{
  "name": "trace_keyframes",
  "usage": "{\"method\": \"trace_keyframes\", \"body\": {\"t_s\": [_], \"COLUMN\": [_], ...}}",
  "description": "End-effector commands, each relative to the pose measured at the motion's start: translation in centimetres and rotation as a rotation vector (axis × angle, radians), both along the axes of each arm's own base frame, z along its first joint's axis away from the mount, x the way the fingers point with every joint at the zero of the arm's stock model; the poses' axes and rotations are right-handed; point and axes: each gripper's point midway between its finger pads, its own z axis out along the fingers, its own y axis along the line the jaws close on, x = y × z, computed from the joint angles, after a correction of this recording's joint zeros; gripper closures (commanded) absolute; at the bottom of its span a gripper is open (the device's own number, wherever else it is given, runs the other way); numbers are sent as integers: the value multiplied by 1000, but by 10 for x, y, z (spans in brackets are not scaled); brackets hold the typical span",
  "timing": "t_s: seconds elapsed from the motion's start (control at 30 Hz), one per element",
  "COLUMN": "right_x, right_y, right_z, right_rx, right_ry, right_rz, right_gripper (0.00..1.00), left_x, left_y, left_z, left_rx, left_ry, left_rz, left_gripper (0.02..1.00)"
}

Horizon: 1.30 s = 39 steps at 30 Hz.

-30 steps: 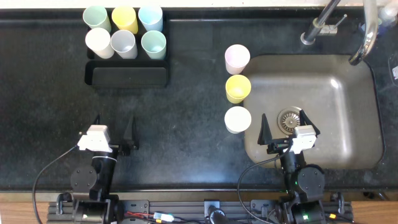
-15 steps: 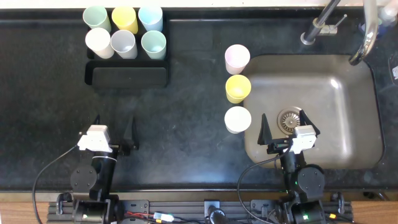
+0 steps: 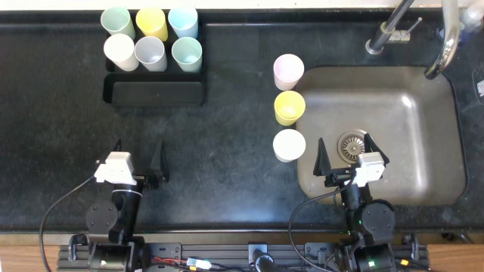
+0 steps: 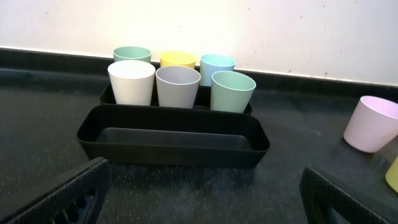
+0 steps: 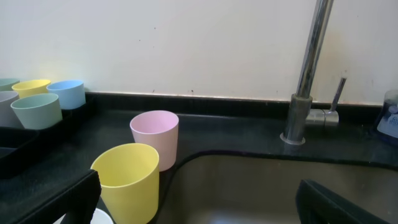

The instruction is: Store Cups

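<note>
**Store Cups, stage before the next pick-up.**

- **Far left:** a black tray (image 3: pixel 153 92) sits on the dark counter (image 3: pixel 227 159). Its two rear rows hold six cups (image 3: pixel 150 53), and its front trough is bare.
- **Left gripper:** nearer the arm bases, the left gripper (image 3: pixel 140 147) hangs with its jaws spread wide and grips nothing.
- **Centre:** three loose cups stand close together in a line along the left rim of the sink (image 3: pixel 412 113). The pink cup (image 3: pixel 288 70) is farthest back, then the yellow cup (image 3: pixel 289 106), and the white cup (image 3: pixel 288 144) is nearest.
- **Right gripper:** just right of the white cup, the right gripper (image 3: pixel 345 143) hangs over the basin by the drain. It is equally wide open and empty.

Judged from this layout, three cups remain to be stored and no grasp has begun. The next move calls for one arm to close on a single cup wall, probably the white cup's. It must do so without nudging the neighbouring cup, then carry the cup across to the bare trough.
</note>
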Motion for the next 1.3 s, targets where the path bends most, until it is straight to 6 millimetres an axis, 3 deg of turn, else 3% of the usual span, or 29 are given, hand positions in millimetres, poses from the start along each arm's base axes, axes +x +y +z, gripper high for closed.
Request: {"method": "trace_keyframes", "body": {"t_s": [0.03, 0.3, 0.43, 0.53, 0.73, 0.87, 1.0, 1.17, 1.3], "right_x": [0, 0, 0, 0, 0, 0, 0, 0, 0], "right_y": [1, 1, 1, 1, 1, 1, 1, 1, 1], "right_z": [-5, -5, -5, -5, -5, -5, -5, -5, -5], "right_rx": [-4, -5, -5, -5, -4, -5, -4, -4, -4], "right_ry": [6, 6, 6, 6, 6, 6, 6, 6, 6], "right_rz": [7, 7, 7, 7, 7, 7, 7, 7, 7], "right_gripper": [3, 5, 3, 3, 3, 3, 3, 3, 3], "left_x": [0, 0, 10, 26, 90, 134, 175, 212, 229], "left_y": [0, 0, 3, 1, -21, -57, -111, -192, -246], "left_z": [1, 6, 43, 68, 139, 182, 197, 176, 128], "left_rx": [-12, -13, -32, -33, -30, 2, -9, -91, -155], "left_ry": [-5, -25, -137, -103, 113, 229, 320, 428, 568], "left_rz": [-1, -5, 6, -7, -73, -111, -100, -129, -141], "left_gripper": [18, 18, 18, 18, 18, 18, 18, 18, 18]}}
